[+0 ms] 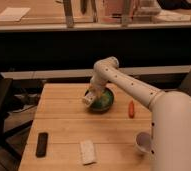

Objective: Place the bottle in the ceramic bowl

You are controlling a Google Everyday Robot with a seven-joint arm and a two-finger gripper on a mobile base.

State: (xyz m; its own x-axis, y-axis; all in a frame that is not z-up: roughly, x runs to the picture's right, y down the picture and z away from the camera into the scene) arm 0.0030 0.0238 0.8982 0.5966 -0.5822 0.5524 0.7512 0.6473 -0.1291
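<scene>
Mid-frame, I see my gripper (91, 95) pinching the small whitish plastic bottle (89, 99) over the left rim of the round green ceramic bowl (103, 102); what the bowl contains I cannot tell. The white cup (144, 142) stands lower right.

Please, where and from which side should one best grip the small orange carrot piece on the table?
Grip the orange carrot piece across its narrow middle, coming from above: it lies flat on the wooden table, elongated, with free space on both long sides. The gripper is now at the green bowl's left rim, with the bottle.
</scene>
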